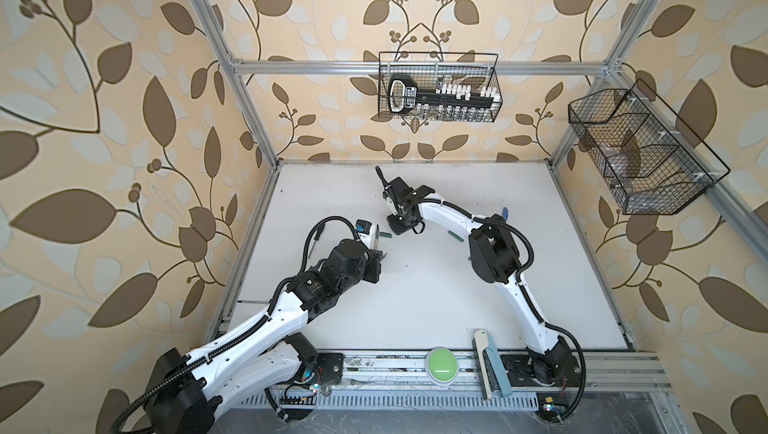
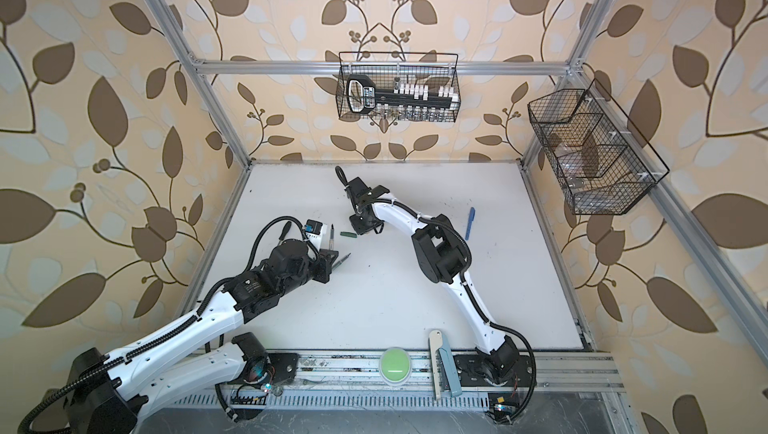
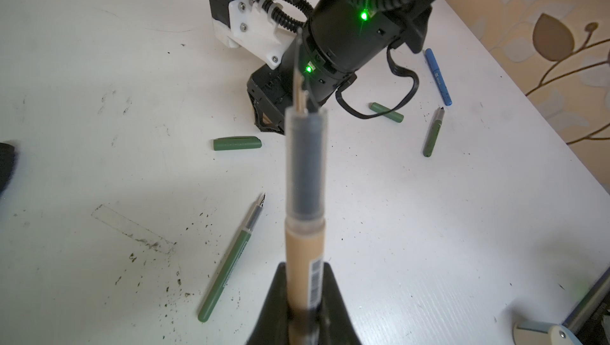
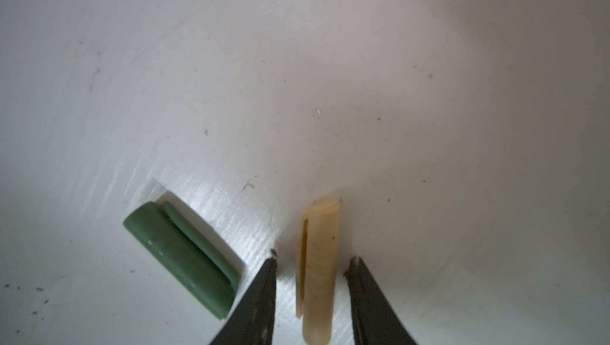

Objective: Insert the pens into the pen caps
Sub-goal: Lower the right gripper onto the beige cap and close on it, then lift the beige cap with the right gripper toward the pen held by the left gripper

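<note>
Jaws of the right claw are seen set apart astride the beige cap, which lies flat on the counter and is not yet gripped. A green cap is shown just beside one jaw. The left claw is clamped on the barrel of the beige pen, far from its nib, which is held aloft toward the other arm. Farther out, a green pen, another green pen, a second green cap and a blue pen are left lying on the counter. If the jaws are closed off-centre, the round cap could be rolled away or the green cap knocked. Gripped so far back, the pen could be twisted askew when pressed home. A barcode label is carried on the beige pen; its print cannot be read.
</note>
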You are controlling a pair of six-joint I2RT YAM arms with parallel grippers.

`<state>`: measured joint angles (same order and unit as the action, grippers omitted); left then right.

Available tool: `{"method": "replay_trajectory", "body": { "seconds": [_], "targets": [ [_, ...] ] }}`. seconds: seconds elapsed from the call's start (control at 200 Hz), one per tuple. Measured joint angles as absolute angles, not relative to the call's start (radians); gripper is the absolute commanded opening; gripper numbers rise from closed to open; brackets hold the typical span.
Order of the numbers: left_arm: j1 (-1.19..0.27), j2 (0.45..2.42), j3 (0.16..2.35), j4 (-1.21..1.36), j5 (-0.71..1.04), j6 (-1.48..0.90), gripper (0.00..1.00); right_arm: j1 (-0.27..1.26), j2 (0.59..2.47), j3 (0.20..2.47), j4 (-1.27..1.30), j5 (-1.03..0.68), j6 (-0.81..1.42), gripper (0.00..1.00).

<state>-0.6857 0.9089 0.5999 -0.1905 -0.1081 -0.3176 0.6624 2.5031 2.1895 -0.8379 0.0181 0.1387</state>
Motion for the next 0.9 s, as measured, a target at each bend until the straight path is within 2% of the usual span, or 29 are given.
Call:
{"method": "replay_trajectory", "body": {
  "seconds": [0.22, 0.415, 0.475, 0.695, 0.9],
  "targets": [
    [-0.686, 0.914, 0.600, -0.191, -0.108, -0.317, 0.00, 0.656, 2.545, 2.265, -0.876, 0.001, 0.122, 0.34],
    [-0.686, 0.923, 0.600, -0.190, -0.107, -0.316, 0.00, 0.641, 2.545, 2.263, -0.875, -0.018, 0.117, 0.22],
    [-0.686, 0.933, 0.600, -0.187, -0.104, -0.313, 0.00, 0.636, 2.540, 2.252, -0.868, -0.026, 0.121, 0.21],
    [-0.686, 1.018, 0.623, -0.160, -0.076, -0.281, 0.00, 0.618, 2.471, 2.128, -0.815, -0.057, 0.120, 0.16],
    [-0.686, 1.098, 0.664, -0.094, -0.043, -0.241, 0.00, 0.585, 2.328, 1.887, -0.749, -0.104, 0.145, 0.12]
  ]
}}
